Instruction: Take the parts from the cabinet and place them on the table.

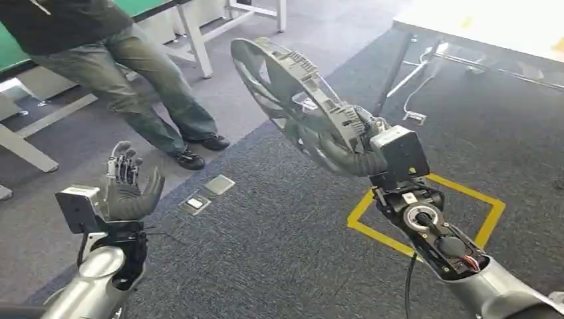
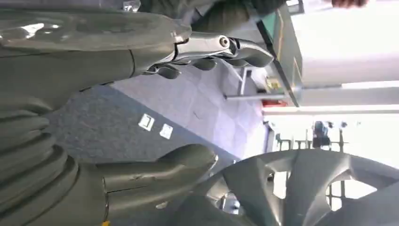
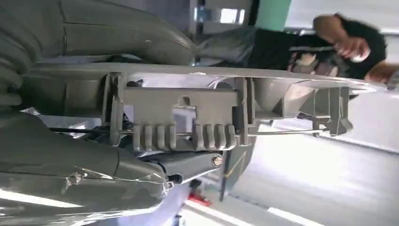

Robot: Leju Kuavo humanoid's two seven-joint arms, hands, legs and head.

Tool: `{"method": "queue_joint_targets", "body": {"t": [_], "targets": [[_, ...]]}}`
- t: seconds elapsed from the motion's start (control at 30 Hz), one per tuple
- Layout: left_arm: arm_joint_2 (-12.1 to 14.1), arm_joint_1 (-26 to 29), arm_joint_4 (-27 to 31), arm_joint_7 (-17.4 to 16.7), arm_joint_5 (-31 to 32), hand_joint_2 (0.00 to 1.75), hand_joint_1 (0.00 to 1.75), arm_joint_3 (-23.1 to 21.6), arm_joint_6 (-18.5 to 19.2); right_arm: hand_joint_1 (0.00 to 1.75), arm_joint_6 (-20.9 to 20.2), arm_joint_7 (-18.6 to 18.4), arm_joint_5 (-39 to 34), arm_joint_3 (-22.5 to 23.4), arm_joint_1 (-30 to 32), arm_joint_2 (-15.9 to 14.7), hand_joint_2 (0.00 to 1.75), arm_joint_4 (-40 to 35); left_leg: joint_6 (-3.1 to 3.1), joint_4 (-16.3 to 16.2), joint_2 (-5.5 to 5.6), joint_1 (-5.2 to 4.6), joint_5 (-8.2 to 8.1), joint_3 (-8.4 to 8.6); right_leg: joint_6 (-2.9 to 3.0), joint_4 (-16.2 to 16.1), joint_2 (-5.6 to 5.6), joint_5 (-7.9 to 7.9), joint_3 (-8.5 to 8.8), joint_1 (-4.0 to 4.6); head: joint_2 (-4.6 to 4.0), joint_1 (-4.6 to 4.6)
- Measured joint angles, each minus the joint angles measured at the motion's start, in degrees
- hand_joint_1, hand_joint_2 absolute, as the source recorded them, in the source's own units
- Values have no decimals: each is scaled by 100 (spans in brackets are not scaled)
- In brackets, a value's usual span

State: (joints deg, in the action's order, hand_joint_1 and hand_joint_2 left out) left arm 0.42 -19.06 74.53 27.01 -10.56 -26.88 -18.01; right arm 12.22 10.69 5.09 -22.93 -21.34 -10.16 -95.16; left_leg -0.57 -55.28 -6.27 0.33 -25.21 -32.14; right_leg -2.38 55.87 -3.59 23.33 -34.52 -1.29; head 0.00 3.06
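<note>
Room: grey carpet [image 1: 266, 252] underfoot, with a yellow taped square [image 1: 489, 206] beneath your right arm and two small floor plates [image 1: 206, 193] nearer your left.
Part: the grey wheel cover [image 1: 292, 100] is off the floor, held up tilted in front of you over the carpet, well apart from any table.
Right hand: the right hand [image 1: 356, 149] grips the cover at its rim; the right wrist view shows the rim's ribbed clip section [image 3: 183, 122] clamped between thumb and fingers [image 3: 188, 165].
Left hand: the left hand [image 1: 130, 189] is raised beside you, fingers apart, holding nothing; its wrist view catches the cover's spokes [image 2: 301, 188] near, not touching.
Handling: judge it light and fairly stiff plastic, broad and awkward, with thin clips that could snap. The rim is your sound hold; a one-sided grip may let it swing, so bring your left hand to the opposite rim if it wobbles.
Surroundings: a person [image 1: 133, 73] stands ahead on your left, by a white-legged table [image 1: 193, 33]; a pale table [image 1: 479, 26] lies ahead on your right.
</note>
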Motion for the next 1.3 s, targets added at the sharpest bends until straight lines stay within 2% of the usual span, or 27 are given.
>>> {"method": "queue_joint_targets", "body": {"t": [0.07, 0.13, 0.17, 0.23, 0.27, 0.3, 0.37, 0.4, 0.43, 0.47, 0.57, 0.6, 0.63, 0.67, 0.73, 0.77, 0.8, 0.87, 0.9, 0.93, 0.97, 1.07, 1.1, 1.17, 1.23, 1.27, 1.3], "targets": [[-15, -10, 4, 2, -9, 175, 0, 0, 46, 175, 86, -39, 39, 112, 80, -39, 175, -83, -79, 2, -136, 42, -53, 34, 91, -14, 150, 0, 16, 27, 0, -26], [-18, -31, 7, 15, -11, 175, 0, 0, 53, 175, 98, -57, 48, 247, 129, -72, 175, -177, -79, -439, 351, 78, -340, -146, 162, -26, 267, -18, 37, 5, 0, -70], [-18, -29, 4, 15, -31, 175, 0, 0, 59, 175, 99, -59, 50, 310, 147, -79, 175, -212, -62, -977, 478, 77, -576, -416, 190, -27, 350, -19, 34, 11, 0, -115], [-13, -27, -7, 15, -68, 175, 0, 0, 74, 175, 83, -68, 85, 418, 224, -92, 175, -276, -29, -1903, 572, 51, -856, -937, 221, -26, 517, -16, 36, 43, 0, -206], [-9, -29, -9, 15, -90, 175, 0, 0, 88, 175, 61, -79, 107, 472, 268, -98, 175, -300, 2, -2034, 588, 34, -809, -1066, 233, -26, 609, -16, 42, 67, 0, -227], [-7, -33, -9, 15, -107, 175, 0, 0, 87, 175, 35, -94, 116, 527, 304, -109, 175, -317, 43, -1876, 595, 16, -641, -1045, 234, -26, 702, -16, 48, 78, 0, -232], [0, -55, -9, -15, -112, 175, 0, 0, 85, 175, -33, -98, 133, 625, 378, -116, 175, -352, 146, -933, 696, -30, -72, -670, 234, -27, 879, -16, 67, 85, 0, -245], [6, -84, -9, -35, -112, 175, 0, 0, 77, 175, -63, -96, 151, 660, 409, -116, 175, -370, 201, -356, 910, -54, 199, -418, 233, -27, 960, -16, 67, 75, 0, -254], [26, -107, -9, -59, -109, 175, 0, 0, 66, 175, -79, -81, 171, 700, 437, -116, 175, -383, 236, -110, 1103, -47, 187, -299, 226, -16, 1027, -14, 37, 108, 0, -264], [35, -127, -7, -65, -105, 175, 0, 0, 66, 175, -83, -70, 190, 737, 469, -116, 175, -383, 203, -37, 1018, -30, 192, -293, 212, -13, 1086, -19, 27, 84, 0, -245], [41, -157, -7, -81, -103, 175, 0, 0, 63, 175, -85, -29, 212, 866, 569, -127, 175, -383, 238, 31, 863, -39, 200, -240, 114, -70, 1271, -43, -9, 52, 0, -258], [37, -175, -7, -83, -96, 175, 0, 0, 70, 175, -85, -11, 212, 896, 604, -127, 175, -383, 250, 119, 748, -1, 234, -191, 113, 9, 1068, 25, -71, 65, 0, -247], [30, -177, -7, -76, -90, 175, 0, 0, 83, 175, -87, 29, 219, 912, 603, -131, 175, -385, 270, 150, 724, -5, 239, -164, 91, 236, 743, 199, -159, 110, 0, -203], [35, -196, -9, -83, -85, 175, 0, 0, 99, 175, -87, 66, 223, 938, 603, -138, 175, -383, 284, 154, 665, -5, 238, -158, 62, 653, 566, 415, -339, 104, 0, -146], [48, -192, -28, -83, -85, 175, 0, 0, 120, 175, -85, 122, 223, 958, 635, -138, 175, -380, 283, 152, 534, -6, 226, -155, 13, 1597, 433, 786, -771, 66, 0, -118], [50, -190, -41, -83, -85, 175, 0, 0, 127, 175, -85, 136, 223, 968, 655, -138, 175, -372, 276, 149, 468, 4, 214, -154, -10, 1838, 411, 824, -888, 41, 0, -96], [48, -188, -53, -83, -83, 175, 0, 0, 129, 175, -85, 146, 223, 986, 670, -138, 175, -365, 258, 147, 407, 14, 202, -144, -39, 1739, 396, 707, -849, 7, 0, -55], [52, -193, -59, -83, -68, 175, 0, 0, 133, 175, -87, 166, 223, 1012, 672, -138, 175, -363, 204, 125, 288, 39, 162, -113, -91, 792, 295, 201, -366, -43, 0, 9], [52, -199, -59, -83, -61, 175, 0, 0, 133, 175, -87, 184, 223, 1025, 669, -138, 175, -365, 168, 101, 234, 53, 128, -87, -111, 229, 124, -47, -69, -49, 0, 35], [57, -205, -59, -79, -46, 175, 0, 0, 133, 175, -89, 195, 223, 1032, 664, -136, 175, -361, 124, 90, 198, 6, 96, -82, -150, -1, -118, 58, 67, 25, 0, 67], [61, -217, -59, -79, -42, 175, 0, 0, 133, 175, -94, 210, 223, 1034, 644, -136, 175, -363, 101, 20, 147, -12, 84, -107, -33, -56, -56, 31, 110, 41, 0, 105], [70, -229, -63, -72, -24, 175, 0, 0, 144, 175, -94, 210, 223, 1049, 667, -136, 175, -363, 47, 27, -42, -21, 75, -74, 99, -10, 158, 32, 51, 57, 0, -22], [70, -245, -63, -72, -24, 175, 0, 0, 147, 175, -94, 208, 223, 1056, 667, -136, 175, -363, -6, -2, 32, 12, 3, -92, 160, -35, 221, 18, 88, 23, 0, -11], [79, -261, -66, -63, -24, 175, 0, 0, 147, 175, -94, 216, 223, 1069, 632, -136, 175, -367, -13, -569, 481, 47, -323, -321, 226, -35, 326, 4, 76, 22, 0, -81], [87, -244, -68, -63, -24, 175, 0, 0, 153, 175, -92, 214, 223, 1069, 632, -136, 175, -367, -14, -1649, 579, 38, -732, -890, 262, -34, 468, 0, 67, 38, 0, -186], [94, -229, -68, -76, -26, 175, 0, 0, 153, 175, -92, 206, 227, 1069, 637, -136, 175, -365, -2, -1952, 583, 32, -772, -1083, 268, -34, 552, -4, 65, 59, 0, -210], [105, -221, -68, -92, -33, 175, 0, 0, 151, 175, -92, 194, 236, 1073, 642, -136, 175, -365, 25, -1957, 585, 22, -683, -1128, 274, -34, 632, -8, 67, 74, 0, -223]]}}
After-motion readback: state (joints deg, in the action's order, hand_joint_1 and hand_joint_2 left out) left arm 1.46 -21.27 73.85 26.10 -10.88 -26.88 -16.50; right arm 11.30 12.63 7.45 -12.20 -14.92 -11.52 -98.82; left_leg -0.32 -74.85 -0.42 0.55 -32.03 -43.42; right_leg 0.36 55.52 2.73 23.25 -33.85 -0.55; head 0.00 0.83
